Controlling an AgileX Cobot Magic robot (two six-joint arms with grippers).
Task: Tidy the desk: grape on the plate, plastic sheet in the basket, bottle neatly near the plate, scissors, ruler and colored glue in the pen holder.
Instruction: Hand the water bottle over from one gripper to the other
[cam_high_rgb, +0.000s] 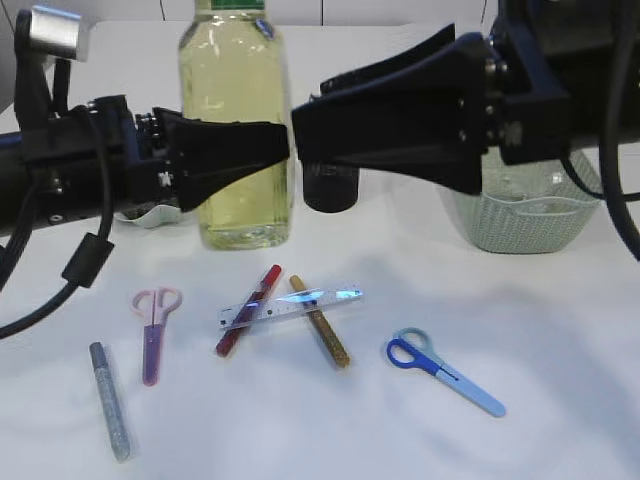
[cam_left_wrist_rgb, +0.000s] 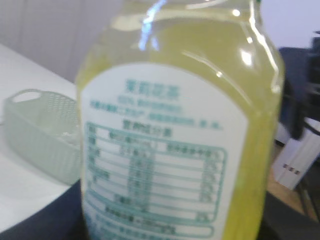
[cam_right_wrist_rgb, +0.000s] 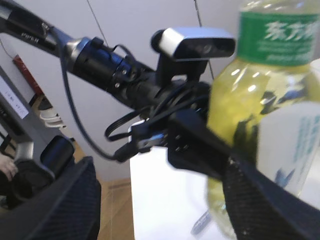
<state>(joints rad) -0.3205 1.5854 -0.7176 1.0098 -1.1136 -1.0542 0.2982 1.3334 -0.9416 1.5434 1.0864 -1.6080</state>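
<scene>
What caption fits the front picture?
Two pincers meet at a yellow bottle above scattered scissors, ruler and glue sticks.

- exterior view: set high, above the table, looking across the white table (cam_high_rgb: 300, 430) with a clear downward tilt. both arms cross the upper frame close to the lens; the bottle (cam_high_rgb: 236, 120) stands mid-distance, the basket (cam_high_rgb: 520, 225) behind right.
- left wrist view: very near the bottle (cam_left_wrist_rgb: 175, 125), facing its back label side-on; the label fills most of the frame and is blurred. the basket (cam_left_wrist_rgb: 42, 135) shows at left.
- right wrist view: close to the bottle (cam_right_wrist_rgb: 265, 115), looking across it toward the opposite arm and its wrist camera (cam_right_wrist_rgb: 195, 45).
- shared content: the bottle appears in all three views; the basket in the exterior and left wrist views.
</scene>
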